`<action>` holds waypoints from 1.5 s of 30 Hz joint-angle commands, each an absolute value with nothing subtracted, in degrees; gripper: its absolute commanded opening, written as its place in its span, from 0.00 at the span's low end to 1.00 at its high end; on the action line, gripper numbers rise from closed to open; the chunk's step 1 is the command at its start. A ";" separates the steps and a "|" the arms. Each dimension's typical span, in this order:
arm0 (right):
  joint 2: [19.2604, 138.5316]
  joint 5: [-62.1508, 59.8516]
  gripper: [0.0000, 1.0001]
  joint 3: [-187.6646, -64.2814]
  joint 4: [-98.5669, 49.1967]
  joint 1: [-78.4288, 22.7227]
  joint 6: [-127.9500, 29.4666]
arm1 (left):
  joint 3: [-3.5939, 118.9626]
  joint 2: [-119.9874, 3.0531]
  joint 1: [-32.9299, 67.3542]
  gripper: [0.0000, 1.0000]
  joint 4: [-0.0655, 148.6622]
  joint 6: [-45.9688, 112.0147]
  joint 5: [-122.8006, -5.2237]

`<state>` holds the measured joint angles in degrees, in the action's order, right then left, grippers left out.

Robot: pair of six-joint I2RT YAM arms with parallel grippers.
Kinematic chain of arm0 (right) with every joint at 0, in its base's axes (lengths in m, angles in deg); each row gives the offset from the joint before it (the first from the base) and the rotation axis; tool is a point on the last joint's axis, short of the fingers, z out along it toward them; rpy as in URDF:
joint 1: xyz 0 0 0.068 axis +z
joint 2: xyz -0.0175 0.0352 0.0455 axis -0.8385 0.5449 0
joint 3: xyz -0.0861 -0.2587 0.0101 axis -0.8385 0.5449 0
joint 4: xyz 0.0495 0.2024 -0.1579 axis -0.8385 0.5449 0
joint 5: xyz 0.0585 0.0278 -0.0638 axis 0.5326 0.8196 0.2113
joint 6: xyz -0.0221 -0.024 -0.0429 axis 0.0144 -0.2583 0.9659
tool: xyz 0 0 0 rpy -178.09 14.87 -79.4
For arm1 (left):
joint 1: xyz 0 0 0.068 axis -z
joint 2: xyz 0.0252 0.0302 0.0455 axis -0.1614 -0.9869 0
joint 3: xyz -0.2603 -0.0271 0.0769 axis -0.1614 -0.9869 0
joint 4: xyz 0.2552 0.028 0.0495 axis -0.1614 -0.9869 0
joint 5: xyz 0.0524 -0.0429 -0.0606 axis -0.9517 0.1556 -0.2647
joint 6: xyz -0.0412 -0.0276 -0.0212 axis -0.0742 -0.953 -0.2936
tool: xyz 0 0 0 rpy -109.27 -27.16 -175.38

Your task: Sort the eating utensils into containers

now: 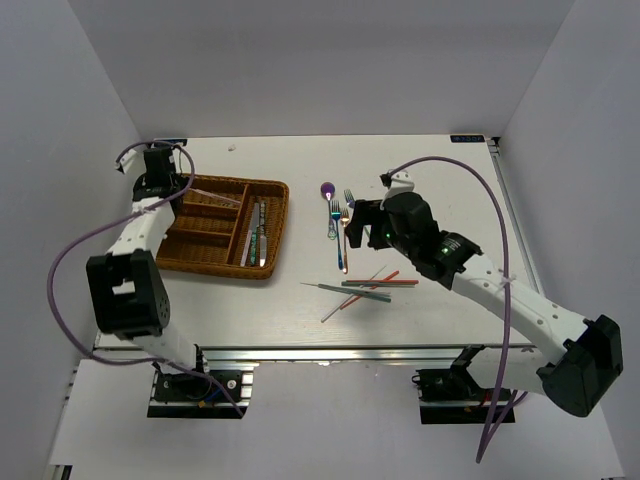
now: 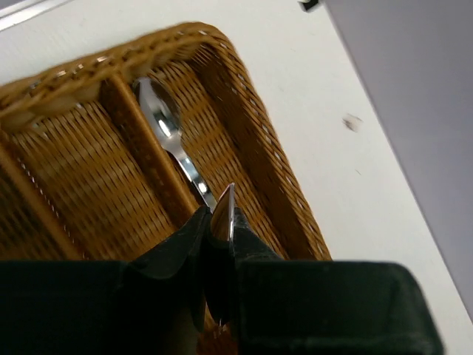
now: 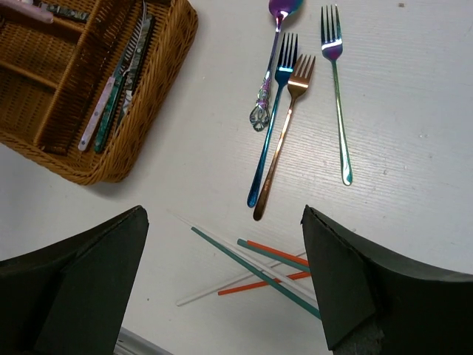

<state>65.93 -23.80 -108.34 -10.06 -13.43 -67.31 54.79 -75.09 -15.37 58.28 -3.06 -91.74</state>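
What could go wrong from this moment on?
1. The blue fork and the copper fork lie close side by side, so the open right gripper above them may pinch both at once.
2. The left gripper is shut on a copper-coloured utensil above the wicker tray; opening this high up could let the utensil land in the wrong compartment.

My left pincer (image 2: pixel 220 219) is above the tray's (image 1: pixel 225 270) edge slot, clamped on a copper-coloured utensil (image 2: pixel 162 118). There's a divider (image 2: pixel 148 163) on one side and the outer wall (image 2: pixel 251 148) on the other, so barely any wiggle room down there. My right pincer (image 3: pixel 223 214) hangs wide open over the table (image 3: pixel 414 111). Forks (image 3: pixel 284 111) block the far side and crossed chopsticks (image 3: pixel 273 255) the near side. Bare lanes run between tray and forks, and along the right edge.
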 commanded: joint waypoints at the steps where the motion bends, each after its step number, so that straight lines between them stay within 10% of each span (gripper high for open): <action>1: 64.44 -23.30 0.89 -106.42 -11.84 -13.47 -65.89 | 61.70 -80.60 -16.05 0.00 61.31 -3.92 -96.61; 13: 64.26 -21.53 0.89 -103.95 -14.99 -13.65 -64.05 | 67.54 -94.34 -19.31 0.21 65.07 -3.82 -91.88; 20: 71.72 -19.35 0.89 -108.16 -16.32 -14.18 -63.44 | 65.48 -90.11 -19.31 0.98 66.49 -5.23 -90.74; 32: 109.15 -30.58 0.78 -141.19 -4.37 -14.97 -65.28 | 72.19 -73.61 -19.13 0.98 46.98 -1.37 -86.87; 37: 119.17 -32.26 0.47 -152.81 -2.87 -16.37 -64.05 | 56.24 -53.78 -19.22 0.98 48.10 4.69 -76.79; 45: 127.27 -32.87 0.40 -161.25 -1.81 -17.87 -60.71 | 33.43 -31.94 -18.25 0.98 53.73 14.64 -73.86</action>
<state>126.30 -31.01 -157.60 -2.65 -17.32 -62.66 38.35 -33.47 -18.78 53.47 10.06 -75.98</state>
